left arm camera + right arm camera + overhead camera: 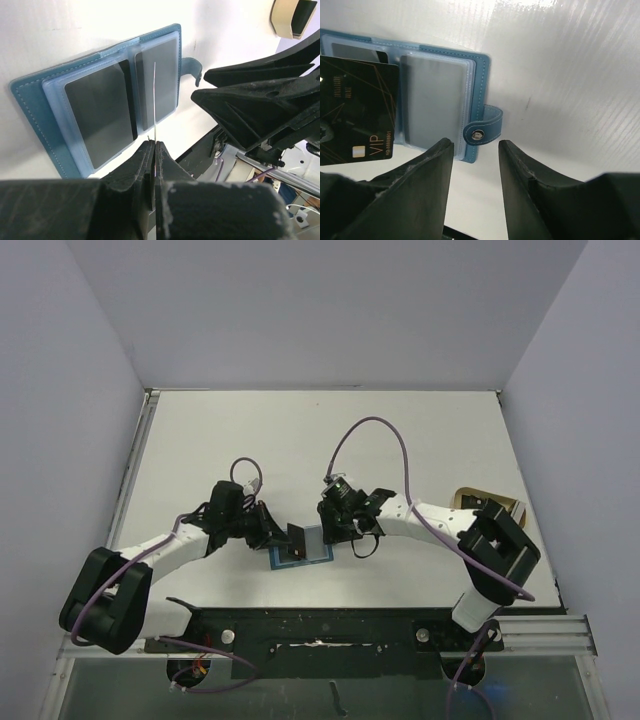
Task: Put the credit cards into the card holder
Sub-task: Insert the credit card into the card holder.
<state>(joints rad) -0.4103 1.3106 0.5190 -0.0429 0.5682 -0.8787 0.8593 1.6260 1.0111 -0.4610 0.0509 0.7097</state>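
the card holder (300,565) lies open and flat on the white table (300,440), near its front edge and between the two arms, with the snap tab (480,134) on its right side. a dark card (97,120) sits in the clear pocket of the half away from the tab. the left gripper (154,146) comes in from the left, clenched on a black vip card (355,117). it pinches the card's near edge so that the card stands on edge over the holder's middle; whether it touches the pockets cannot be told. the right gripper (475,145) hangs just right of the holder, above the tab side, jaws apart and grasping nothing. farther back, by the right wall, lies a beige open box (478,498), well apart from the holder.
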